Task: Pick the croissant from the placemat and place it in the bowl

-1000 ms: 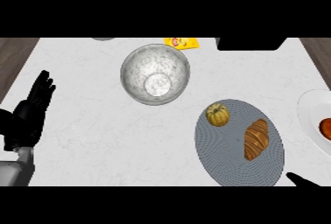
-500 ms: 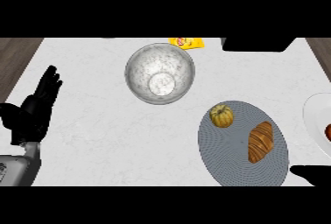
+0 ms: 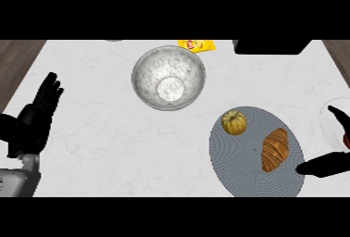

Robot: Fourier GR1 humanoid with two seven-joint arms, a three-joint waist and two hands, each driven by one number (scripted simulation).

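On the pale marbled bench (image 3: 103, 148), the golden-brown croissant (image 3: 275, 149) lies on the round grey placemat (image 3: 239, 157), with the right robot hand (image 3: 327, 165) spread open beside it, holding nothing. Risk: a sweeping reach could knock the small orange pumpkin (image 3: 234, 122) nearby; the steel bowl (image 3: 147, 69) waits up and to the left of the placemat.

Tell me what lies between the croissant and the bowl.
In the head view, a small orange pumpkin sits on the grey placemat between the croissant and the metal bowl; the rest of that stretch is bare counter.
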